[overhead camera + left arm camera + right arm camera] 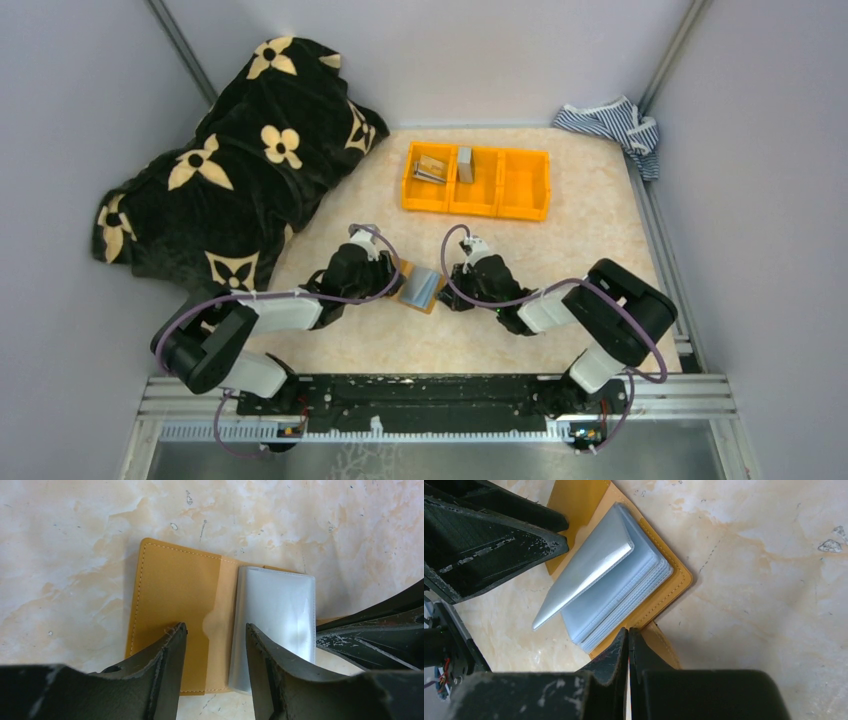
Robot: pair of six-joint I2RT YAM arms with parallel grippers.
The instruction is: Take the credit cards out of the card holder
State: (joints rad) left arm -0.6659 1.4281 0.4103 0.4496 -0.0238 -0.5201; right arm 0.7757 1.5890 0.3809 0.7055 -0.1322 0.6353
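Observation:
The card holder [422,288] lies unfolded on the table between both arms, orange-tan [175,590] with a stack of grey-blue sleeves [624,595] on one half. One silvery leaf [589,575] stands lifted off the stack. My left gripper [216,630] hovers open over the holder, one finger above the tan half and the other above the silvery leaf [277,605]. My right gripper [628,630] is shut, its tips at the holder's orange edge beside the snap tab [664,645]. I cannot tell whether credit cards sit in the sleeves.
An orange three-compartment bin [480,212] stands behind the grippers, with grey flat pieces in its left [432,168] and middle [465,165] compartments. A black flowered blanket [240,170] covers the left side. A striped cloth [610,122] lies at the back right corner.

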